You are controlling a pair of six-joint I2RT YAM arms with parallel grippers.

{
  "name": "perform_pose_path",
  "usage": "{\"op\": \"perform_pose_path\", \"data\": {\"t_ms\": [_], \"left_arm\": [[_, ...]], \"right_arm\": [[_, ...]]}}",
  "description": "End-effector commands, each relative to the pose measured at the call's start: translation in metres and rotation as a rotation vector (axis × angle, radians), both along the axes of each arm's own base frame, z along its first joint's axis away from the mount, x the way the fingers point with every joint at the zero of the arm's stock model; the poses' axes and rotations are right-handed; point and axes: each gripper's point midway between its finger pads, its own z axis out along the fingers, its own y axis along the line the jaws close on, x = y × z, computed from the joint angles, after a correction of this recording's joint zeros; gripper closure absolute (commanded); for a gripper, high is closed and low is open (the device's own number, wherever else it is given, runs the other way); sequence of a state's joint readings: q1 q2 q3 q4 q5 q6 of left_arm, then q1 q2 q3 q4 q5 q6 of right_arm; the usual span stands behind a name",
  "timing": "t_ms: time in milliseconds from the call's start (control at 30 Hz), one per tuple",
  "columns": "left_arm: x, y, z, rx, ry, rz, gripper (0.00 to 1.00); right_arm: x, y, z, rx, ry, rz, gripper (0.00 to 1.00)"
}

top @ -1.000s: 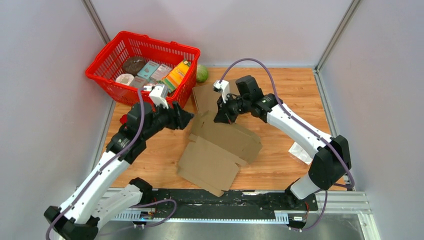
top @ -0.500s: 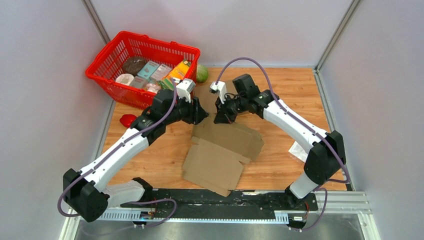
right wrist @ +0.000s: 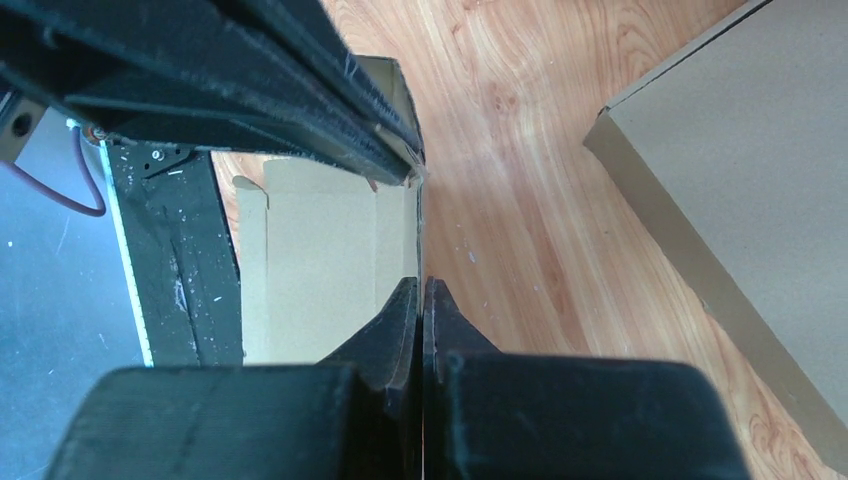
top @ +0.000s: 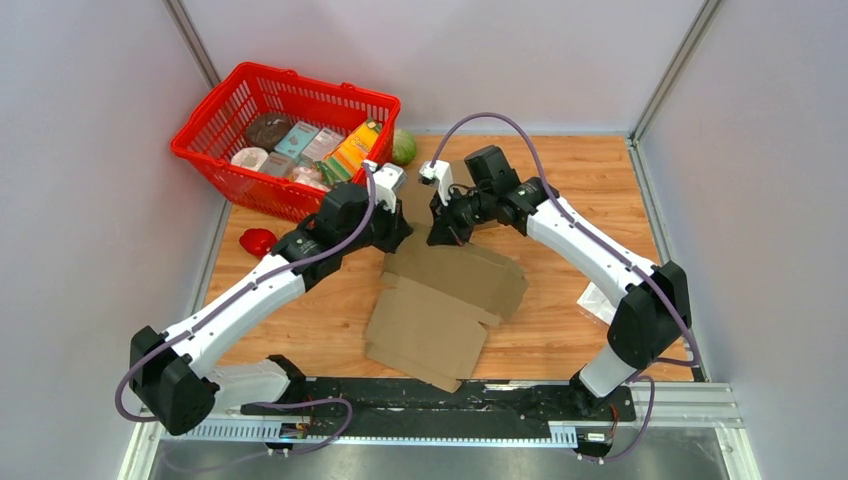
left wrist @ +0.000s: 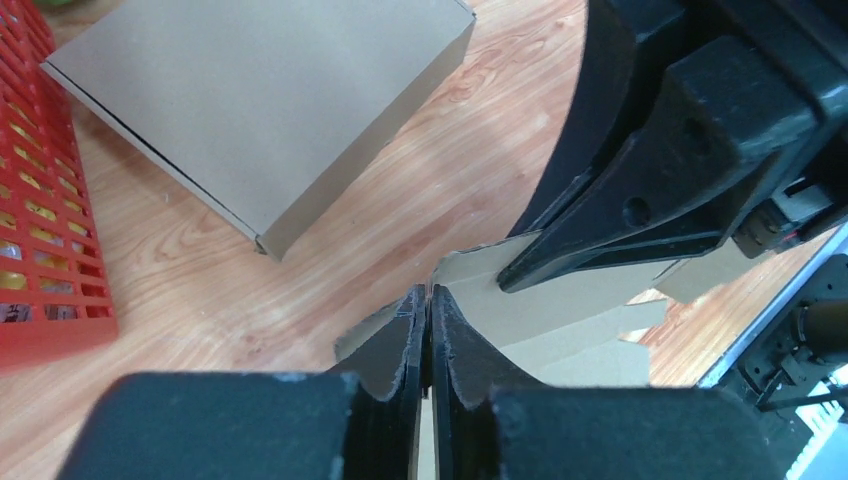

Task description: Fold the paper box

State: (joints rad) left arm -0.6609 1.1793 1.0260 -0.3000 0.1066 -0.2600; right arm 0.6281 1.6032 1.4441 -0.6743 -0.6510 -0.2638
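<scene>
The paper box (top: 440, 305) is held up as a largely flat blank over the middle of the table (top: 560, 200), its far-edge flap pinched by the left gripper (left wrist: 428, 300) and the right gripper (right wrist: 420, 290); all folding is judged outstanding

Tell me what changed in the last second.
The left gripper swung from beside the red basket toward the right gripper and closed on the far flap of the paper box. The box shifted slightly right. The right gripper kept its pinch; the basket stayed put.
</scene>
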Motion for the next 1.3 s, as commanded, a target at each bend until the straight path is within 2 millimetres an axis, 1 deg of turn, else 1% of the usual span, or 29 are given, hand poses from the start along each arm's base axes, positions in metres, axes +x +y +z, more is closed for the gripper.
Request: {"op": "perform_pose_path", "data": {"t_ms": [0,33,67,100,133,167,200,233,267,300,333,367,400,433,467,500,533,567,633,700,733,767,833,900,1000,1033,1133,1200,1267], "left_arm": [[0.012,0.005,0.015,0.039,-0.085,0.036,0.96],[0.014,0.008,0.011,0.045,-0.091,0.057,0.98],[0.016,0.006,0.016,0.023,-0.116,0.059,0.99],[0.02,0.009,0.02,0.01,-0.138,0.089,1.0],[0.021,0.011,0.014,0.011,-0.14,0.106,1.0],[0.024,0.009,0.019,-0.014,-0.167,0.115,1.0],[0.024,0.009,0.02,-0.03,-0.175,0.122,1.0],[0.024,0.012,0.014,-0.026,-0.172,0.143,1.0],[0.026,0.011,0.017,-0.048,-0.186,0.153,1.0],[0.026,0.011,0.018,-0.065,-0.188,0.159,1.0],[0.025,0.011,0.011,-0.067,-0.182,0.165,1.0],[0.026,0.011,0.012,-0.081,-0.187,0.173,1.0],[0.028,0.01,0.014,-0.101,-0.195,0.181,1.0],[0.029,0.012,0.009,-0.098,-0.191,0.198,1.0],[0.029,0.013,0.01,-0.105,-0.197,0.205,1.0],[0.028,0.014,0.011,-0.113,-0.198,0.212,1.0],[0.028,0.017,0.008,-0.112,-0.198,0.224,1.0],[0.029,0.017,0.011,-0.126,-0.208,0.231,1.0],[0.028,0.021,0.009,-0.137,-0.208,0.254,1.0],[0.027,0.023,0.011,-0.158,-0.213,0.266,1.0],[0.026,0.023,0.01,-0.168,-0.214,0.267,1.0],[0.025,0.023,0.01,-0.175,-0.214,0.265,1.0],[0.022,0.025,0.01,-0.196,-0.216,0.276,1.0],[0.02,0.025,0.012,-0.208,-0.22,0.276,1.0],[0.017,0.026,0.011,-0.213,-0.221,0.284,1.0],[0.017,0.026,0.012,-0.216,-0.224,0.283,1.0],[0.014,0.025,0.014,-0.225,-0.238,0.276,1.0],[0.013,0.026,0.013,-0.226,-0.24,0.277,1.0],[0.011,0.025,0.014,-0.224,-0.247,0.277,1.0]], "right_arm": [[0.012,0.007,0.019,0.023,-0.061,-0.011,0.96],[0.025,0.001,0.015,-0.019,-0.081,-0.095,0.83],[0.034,-0.001,0.019,-0.023,-0.037,-0.207,0.56],[0.037,-0.008,0.018,-0.057,-0.004,-0.281,0.51],[0.048,-0.022,0.02,-0.1,0.001,-0.402,0.43],[0.042,-0.033,0.02,-0.12,0.136,-0.564,0.28],[0.044,-0.044,0.031,-0.112,0.169,-0.667,0.23],[0.048,-0.059,0.034,-0.105,0.232,-0.779,0.21],[0.039,-0.067,0.035,-0.115,0.305,-0.828,0.17],[0.034,-0.07,0.052,-0.058,0.353,-0.886,0.13],[0.031,-0.076,0.059,-0.046,0.36,-0.933,0.11],[0.027,-0.076,0.067,-0.014,0.379,-0.954,0.1],[0.021,-0.073,0.069,0.042,0.449,-0.996,0.05],[0.011,-0.071,0.084,0.123,0.488,-1.0,0.0],[0.012,-0.064,0.095,0.224,0.538,-1.034,0.0],[0.008,-0.058,0.098,0.285,0.608,-1.068,0.0],[-0.007,-0.047,0.084,0.334,0.785,-1.123,0.0],[-0.004,-0.036,0.092,0.421,0.847,-1.115,0.0],[-0.014,-0.026,0.08,0.49,1.036,-1.212,0.0],[-0.016,-0.025,0.08,0.551,1.093,-1.287,0.0],[-0.012,-0.027,0.079,0.602,1.068,-1.355,0.07],[-0.009,-0.032,0.077,0.665,1.1,-1.424,0.16],[-0.001,-0.038,0.068,0.703,1.103,-1.504,0.25],[0.007,-0.036,0.057,0.718,1.149,-1.545,0.3],[0.017,-0.045,0.045,0.734,1.143,-1.634,0.33],[0.021,-0.048,0.045,0.752,1.134,-1.646,0.36],[0.031,-0.058,0.048,0.801,1.09,-1.68,0.37],[0.032,-0.057,0.044,0.801,1.11,-1.69,0.38],[0.034,-0.055,0.042,0.807,1.124,-1.691,0.41]]}}
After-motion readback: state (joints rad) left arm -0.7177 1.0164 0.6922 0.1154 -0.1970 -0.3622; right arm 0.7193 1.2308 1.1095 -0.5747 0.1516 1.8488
